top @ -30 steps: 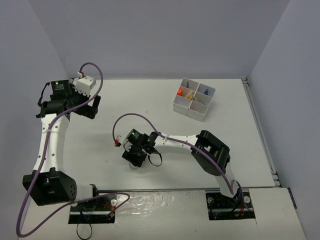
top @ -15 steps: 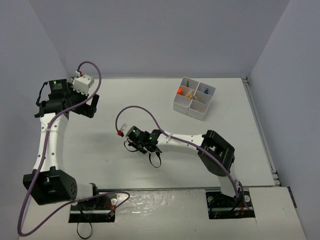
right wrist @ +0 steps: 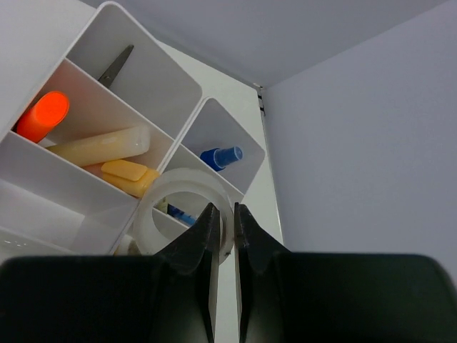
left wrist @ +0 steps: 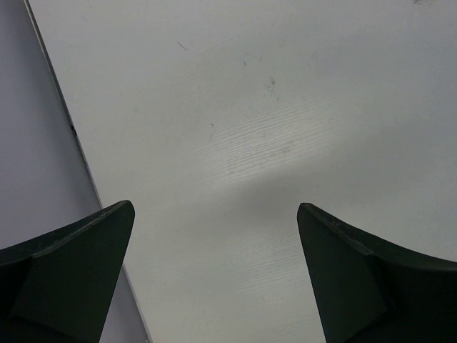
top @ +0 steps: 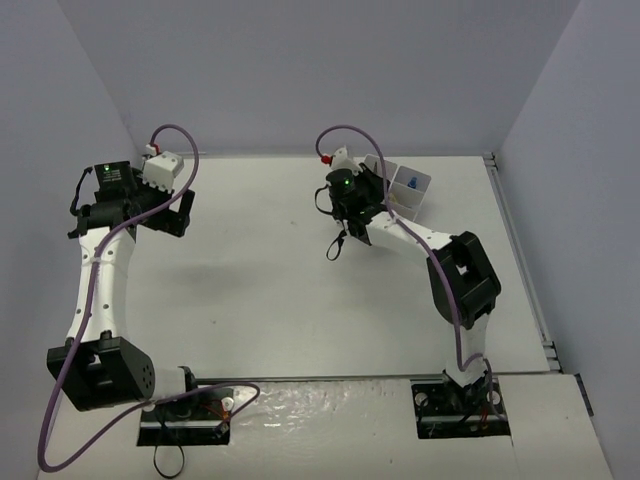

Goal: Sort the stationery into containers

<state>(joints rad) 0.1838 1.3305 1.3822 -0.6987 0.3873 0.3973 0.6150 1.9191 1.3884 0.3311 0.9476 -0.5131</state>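
Observation:
The white six-compartment tray (right wrist: 153,82) takes up the left part of the right wrist view. In it lie the orange-capped marker (right wrist: 41,116), a thin grey stick (right wrist: 115,65), a yellow bar (right wrist: 103,146), a small yellow block (right wrist: 127,172) and a blue-capped bottle (right wrist: 221,156). My right gripper (right wrist: 223,214) is shut on the rim of the clear tape ring (right wrist: 158,199) and holds it just above the tray's near compartments. In the top view the right gripper (top: 368,196) covers the tray's left half (top: 421,196). My left gripper (left wrist: 214,209) is open and empty over bare table at the far left (top: 183,212).
The tray stands near the back wall at the right. The right arm stretches diagonally from its base (top: 460,400) up to the tray. A table edge strip (left wrist: 68,128) runs beside the left gripper, next to the left wall.
The right arm has lifted from the middle of the table and swung far back and right to the tray, carrying the tape ring. The left arm has barely moved.

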